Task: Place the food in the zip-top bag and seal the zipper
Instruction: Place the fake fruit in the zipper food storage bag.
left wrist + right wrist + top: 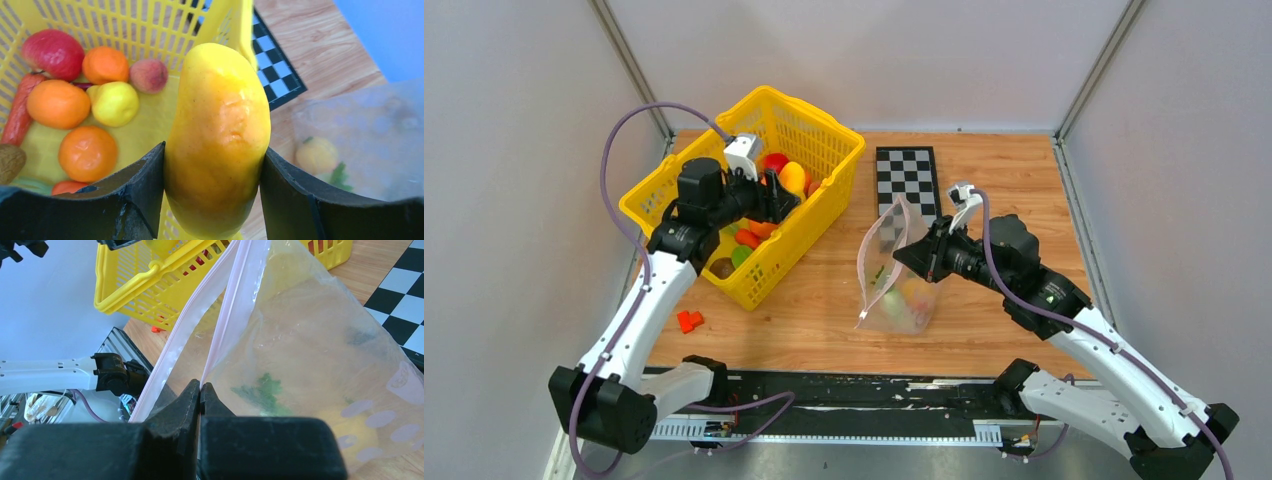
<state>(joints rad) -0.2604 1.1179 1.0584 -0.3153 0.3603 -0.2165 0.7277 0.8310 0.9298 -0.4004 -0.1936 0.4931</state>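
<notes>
A small red piece (pixel 689 321) lay on the wooden surface (pixel 1014 180) beside the left arm, just outside the yellow basket (pixel 824 135). The left jaws gripped a long yellow fruit (pixel 217 140) around its middle, one jaw pressed to each side, and held it over the basket. Under it in the basket lay a red apple (pixel 52 52), orange rounds (pixel 57 103), a lemon (pixel 116 102), a peach (pixel 148 75), a carrot (pixel 17 117) and a brown piece (pixel 10 161). Right of the basket lay the checkerboard (pixel 907 175). In front of it stood the zip-top bag (pixel 899 280) — well apart from the held fruit. The right jaws were closed on the bag's edge at the zipper (pixel 200 310), holding it up with the mouth parted. In the bag's bottom sat a yellow piece (pixel 316 155) and something leafy green (pixel 262 387).
</notes>
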